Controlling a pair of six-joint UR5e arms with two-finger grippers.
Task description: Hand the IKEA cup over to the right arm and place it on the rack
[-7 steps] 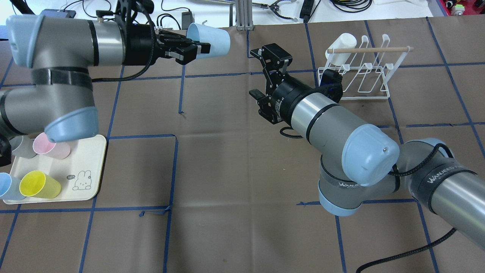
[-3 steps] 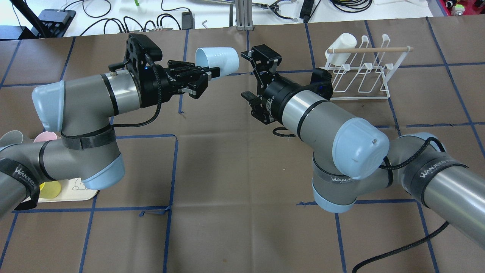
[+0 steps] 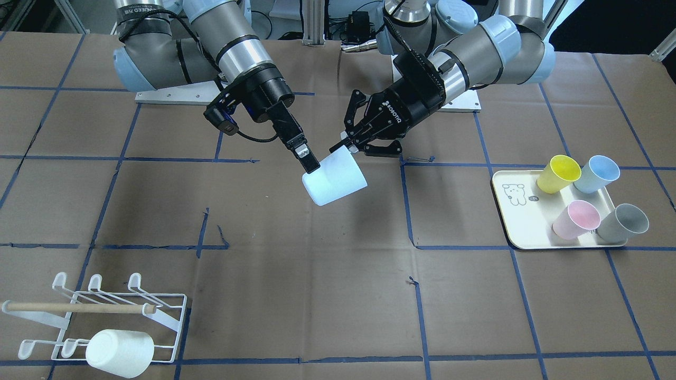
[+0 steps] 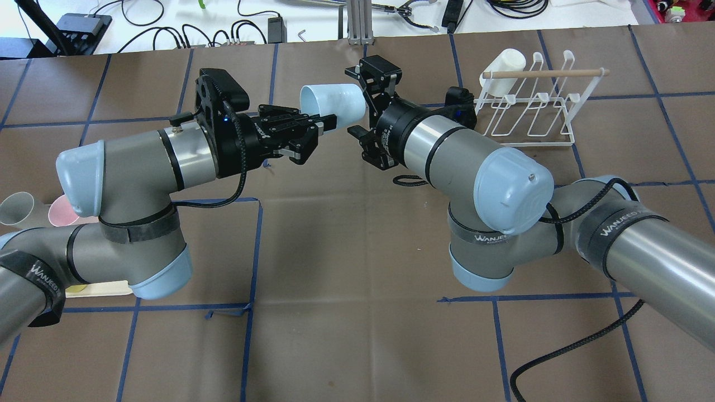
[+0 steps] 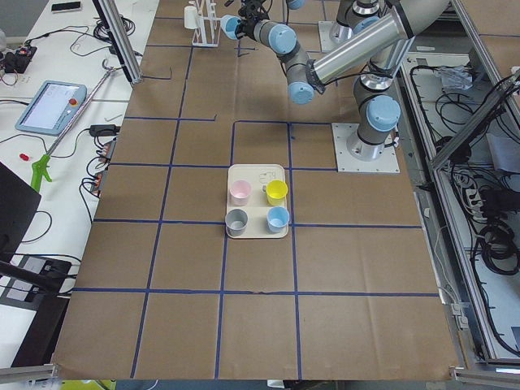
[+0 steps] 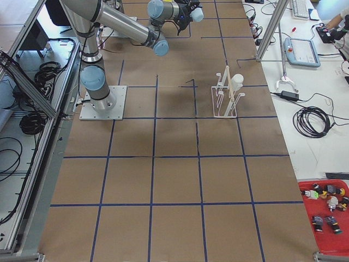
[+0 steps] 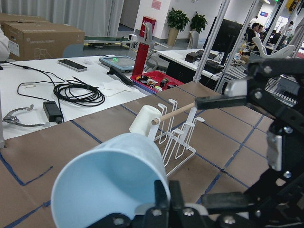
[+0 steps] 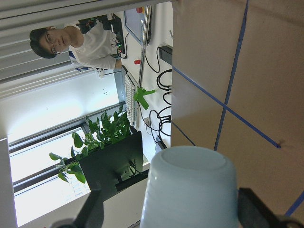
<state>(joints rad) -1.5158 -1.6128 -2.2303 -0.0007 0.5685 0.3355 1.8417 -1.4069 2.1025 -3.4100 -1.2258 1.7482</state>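
Observation:
The light-blue IKEA cup (image 4: 332, 100) lies on its side in the air above the table's far middle. My left gripper (image 4: 328, 119) is shut on the cup's rim wall. It shows in the front view (image 3: 344, 150), with the cup (image 3: 335, 182) below it. My right gripper (image 4: 358, 104) is open, with one finger on each side of the cup's base. The right wrist view shows the cup's base (image 8: 190, 190) between the two spread fingers. The white wire rack (image 4: 530, 111) with its wooden dowel stands at the far right and holds a white cup (image 4: 503, 70).
A cream tray (image 3: 520, 227) on my left side holds yellow (image 3: 559, 173), blue (image 3: 597, 173), pink (image 3: 576, 219) and grey (image 3: 623, 221) cups. Brown paper with blue tape lines covers the table. Cables and tools lie beyond the far edge.
My left arm has swung right and carried the cup toward the right gripper. The right gripper has moved left and further away, so its open fingers now straddle the cup's base.

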